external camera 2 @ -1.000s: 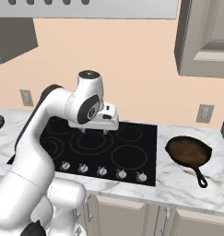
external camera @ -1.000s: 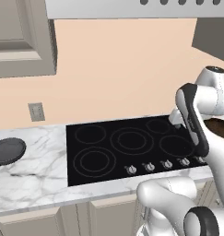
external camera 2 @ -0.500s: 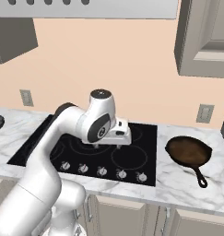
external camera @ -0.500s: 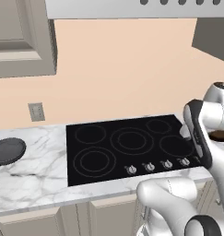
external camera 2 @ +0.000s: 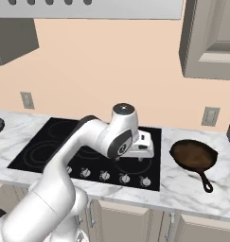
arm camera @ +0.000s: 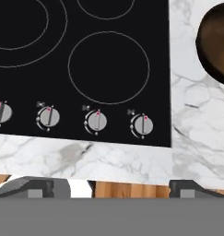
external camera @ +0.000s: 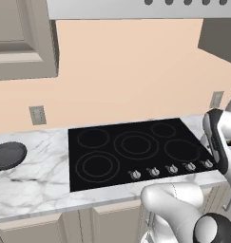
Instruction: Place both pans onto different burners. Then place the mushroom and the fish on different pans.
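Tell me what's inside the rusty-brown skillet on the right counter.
The round rusty-brown skillet with the long black handle looks empty in the right base view: bare brown inside, no mushroom or fish. The hand view shows just its edge.

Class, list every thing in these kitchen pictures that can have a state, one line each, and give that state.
brown pan: empty, upright on the counter right of the cooktop, on no burner.
dark pan: empty, on the counter left of the cooktop.
cooktop: bare, burners unlit.
knobs: all pointing the same way.
gripper: open, holding nothing, above the cooktop's right side.
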You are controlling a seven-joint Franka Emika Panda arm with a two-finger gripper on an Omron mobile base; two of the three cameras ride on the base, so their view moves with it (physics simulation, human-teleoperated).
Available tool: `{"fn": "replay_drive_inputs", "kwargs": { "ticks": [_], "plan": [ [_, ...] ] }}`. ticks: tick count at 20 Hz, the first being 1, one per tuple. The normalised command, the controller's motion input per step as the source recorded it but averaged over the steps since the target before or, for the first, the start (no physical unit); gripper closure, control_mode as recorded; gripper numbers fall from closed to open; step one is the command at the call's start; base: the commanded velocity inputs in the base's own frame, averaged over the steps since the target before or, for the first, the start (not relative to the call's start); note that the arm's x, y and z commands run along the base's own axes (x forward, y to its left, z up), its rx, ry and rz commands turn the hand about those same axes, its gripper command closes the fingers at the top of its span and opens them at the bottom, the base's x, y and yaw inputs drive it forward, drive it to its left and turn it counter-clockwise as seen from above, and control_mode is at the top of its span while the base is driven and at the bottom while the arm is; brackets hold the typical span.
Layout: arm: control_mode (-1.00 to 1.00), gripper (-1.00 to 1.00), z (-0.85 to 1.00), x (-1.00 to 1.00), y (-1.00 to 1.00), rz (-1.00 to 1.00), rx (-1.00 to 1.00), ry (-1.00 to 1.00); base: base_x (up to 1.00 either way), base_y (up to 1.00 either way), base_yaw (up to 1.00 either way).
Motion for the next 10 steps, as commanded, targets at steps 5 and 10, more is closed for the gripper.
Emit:
{"fn": "replay_drive_inputs", "kwargs": {
  "ticks": [5,10],
  "plan": [
    [-1.00,-1.00,-0.16,0.01,-0.64,0.00,0.00,0.00,0.00,0.00,0.00],
    [-1.00,-1.00,-0.09,0.18,-0.60,-0.01,0.00,0.00,0.00,0.00,0.00]
  ]
}}
